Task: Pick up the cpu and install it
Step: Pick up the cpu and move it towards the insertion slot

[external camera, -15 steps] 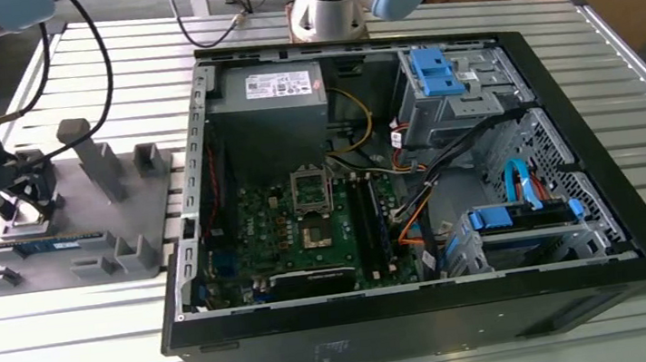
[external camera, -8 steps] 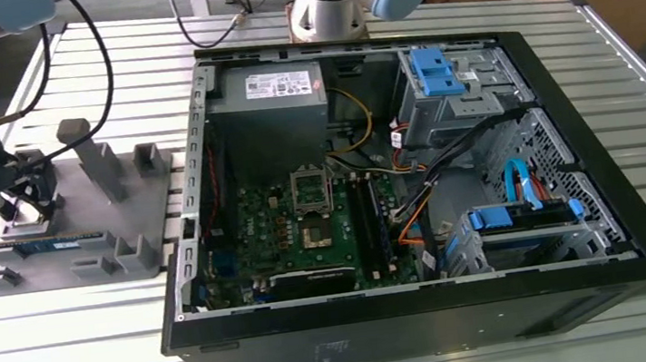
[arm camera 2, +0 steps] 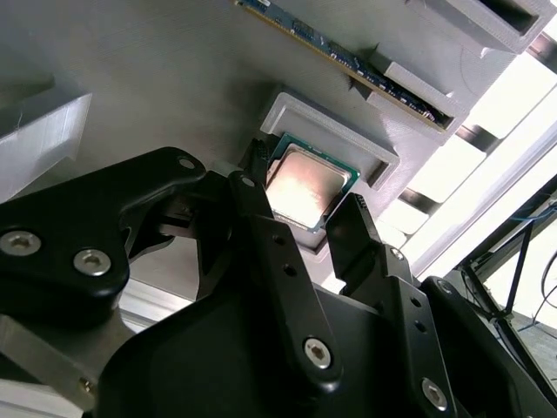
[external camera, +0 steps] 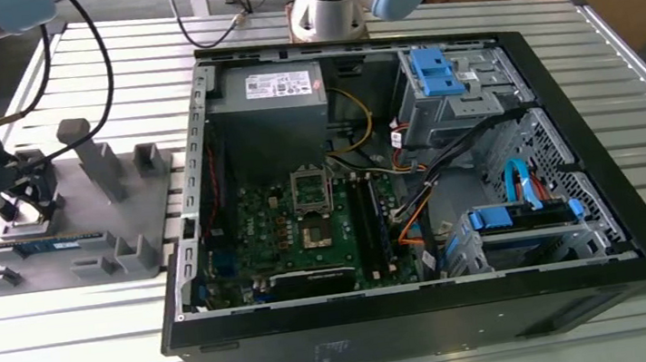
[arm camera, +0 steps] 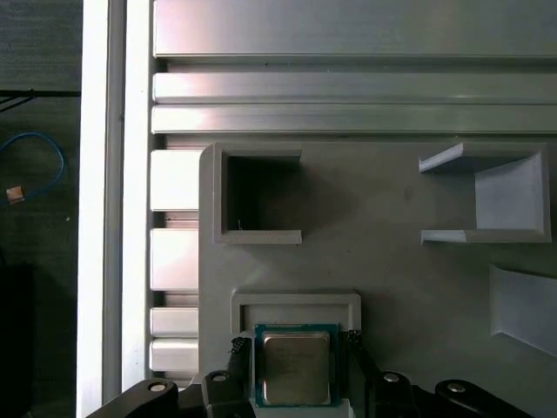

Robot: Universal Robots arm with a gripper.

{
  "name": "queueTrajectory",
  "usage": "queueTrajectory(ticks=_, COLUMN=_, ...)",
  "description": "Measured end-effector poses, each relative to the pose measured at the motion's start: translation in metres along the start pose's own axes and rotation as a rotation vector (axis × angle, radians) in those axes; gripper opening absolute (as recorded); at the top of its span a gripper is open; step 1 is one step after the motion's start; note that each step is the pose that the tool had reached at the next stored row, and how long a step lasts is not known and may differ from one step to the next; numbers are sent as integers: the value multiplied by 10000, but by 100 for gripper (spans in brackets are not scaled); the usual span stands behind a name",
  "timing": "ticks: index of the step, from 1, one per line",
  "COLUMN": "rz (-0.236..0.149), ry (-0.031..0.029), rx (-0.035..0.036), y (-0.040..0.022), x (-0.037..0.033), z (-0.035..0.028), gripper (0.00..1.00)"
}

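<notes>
The cpu (arm camera: 296,370), a small square chip with a shiny metal top, lies flat in a shallow pocket of the grey fixture (arm camera: 392,261). My gripper (arm camera: 296,341) hangs right over it, open. Its black fingers (arm camera: 241,348) stand on two opposite sides of the chip with narrow gaps. In the second wrist view the cpu (arm camera 2: 300,185) shows between the same fingertips (arm camera 2: 257,161), with my gripper (arm camera 2: 305,190) low over the pocket. In the exterior view my gripper (external camera: 28,210) is at the fixture's (external camera: 119,213) left end. The motherboard's silver socket frame (external camera: 314,228) lies in the open computer case (external camera: 420,179).
A long memory stick (external camera: 49,239) stands in a slot of the fixture beside the chip's pocket. Upright grey posts (external camera: 82,149) rise from the fixture. Cables (external camera: 423,197) and blue drive brackets (external camera: 438,72) crowd the case to the exterior view's right of the socket.
</notes>
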State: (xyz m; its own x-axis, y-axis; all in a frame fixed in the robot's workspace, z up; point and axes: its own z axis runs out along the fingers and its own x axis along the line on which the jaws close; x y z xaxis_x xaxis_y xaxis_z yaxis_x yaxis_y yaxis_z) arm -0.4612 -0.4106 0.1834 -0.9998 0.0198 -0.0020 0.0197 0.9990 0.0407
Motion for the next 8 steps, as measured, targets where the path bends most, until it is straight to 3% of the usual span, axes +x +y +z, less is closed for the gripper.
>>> queueTrajectory(ticks=8, rz=0, ry=0, rx=0, y=0, x=5, z=0, gripper=54)
